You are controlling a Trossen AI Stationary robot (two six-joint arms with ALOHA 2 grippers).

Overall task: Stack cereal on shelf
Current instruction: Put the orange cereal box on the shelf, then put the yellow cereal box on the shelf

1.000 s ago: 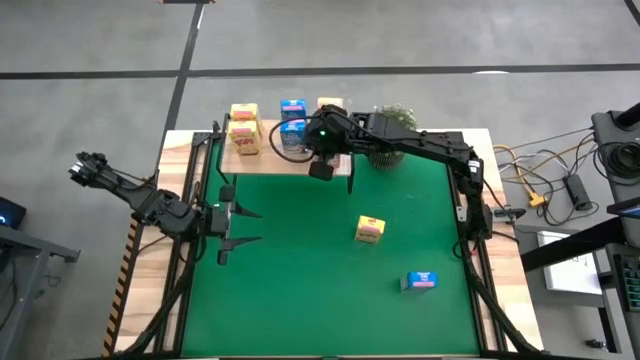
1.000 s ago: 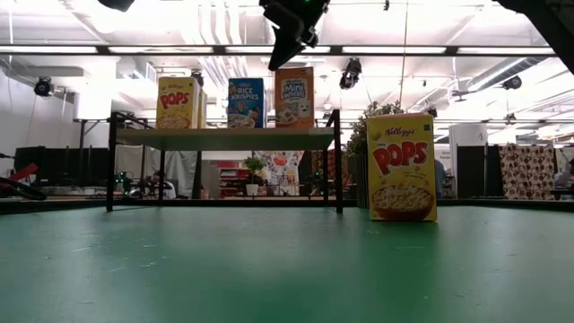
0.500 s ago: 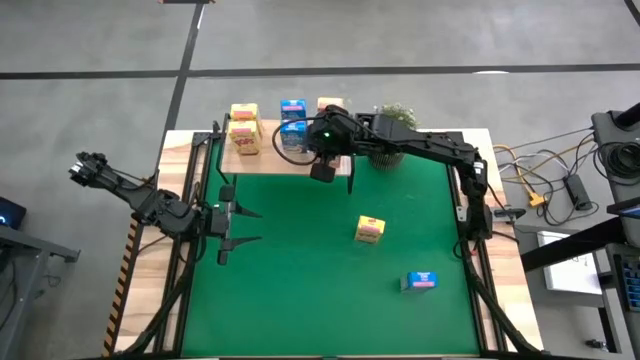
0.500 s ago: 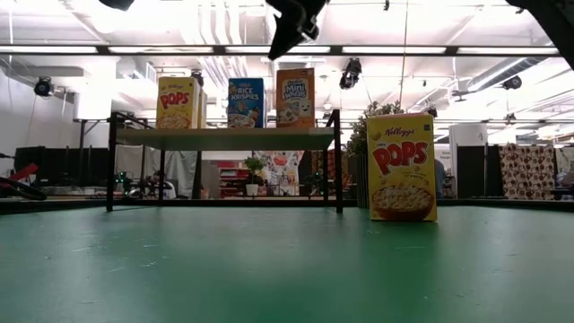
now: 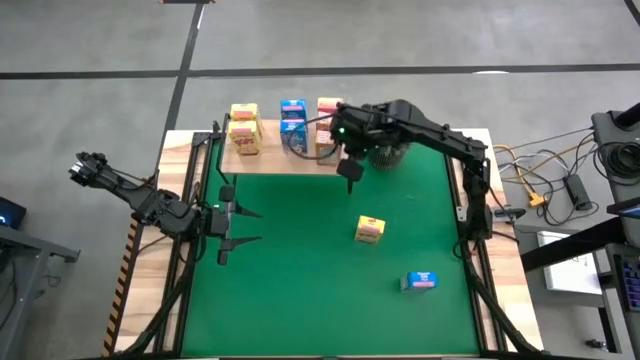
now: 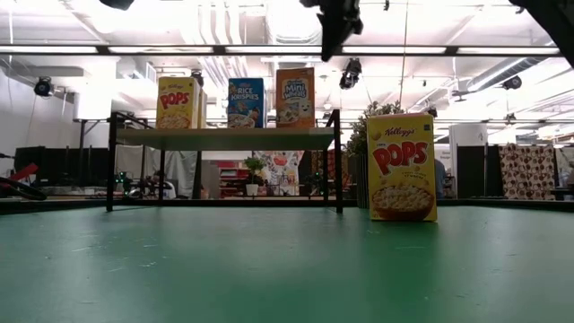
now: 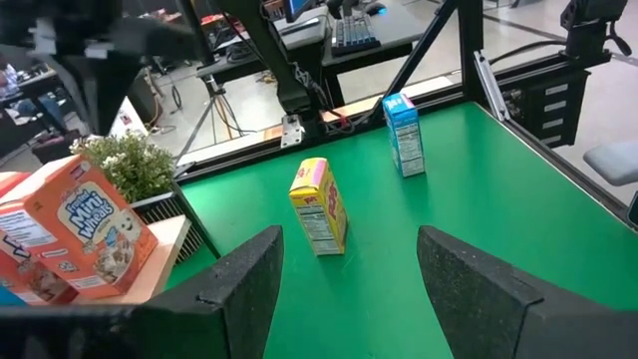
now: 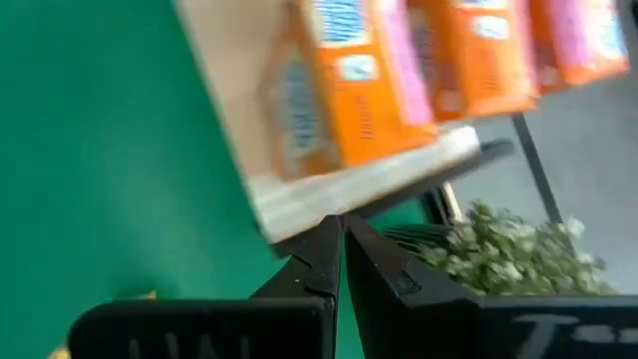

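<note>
1. Right gripper (image 5: 351, 181) hangs clenched and empty beside the shelf (image 5: 262, 161).
2. Yellow Pops box (image 5: 369, 230) stands upright just ahead, nearer this arm.
3. Left gripper (image 5: 248, 226) waits released.

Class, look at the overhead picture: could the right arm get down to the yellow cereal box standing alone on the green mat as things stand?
Probably yes. The right gripper, shut and empty, hangs above the green mat in front of the light-wood shelf, and only bare mat lies between it and the yellow cereal box. It must open first.
</note>
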